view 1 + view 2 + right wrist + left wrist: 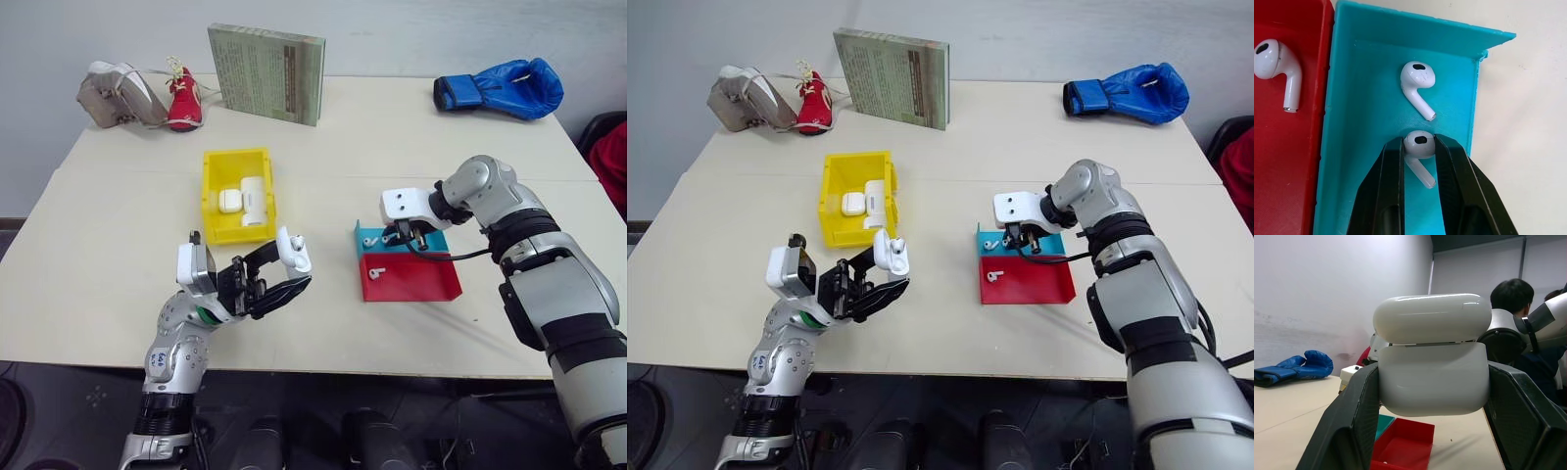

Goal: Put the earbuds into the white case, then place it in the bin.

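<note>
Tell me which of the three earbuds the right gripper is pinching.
The earbud in the teal tray pinched between the right gripper fingers. A second bud lies free beyond it in the same tray; the third is in the red tray.

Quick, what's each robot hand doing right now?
Left gripper: closed, holding the white case.
Right gripper: closed on an earbud in the teal tray.

— What can't you make out here?
— The teal tray (435, 241) sits mostly behind the right gripper (404, 235). In the yellow bin (214, 201), the two white cases (245, 200) are small, but you can tell them apart.
</note>
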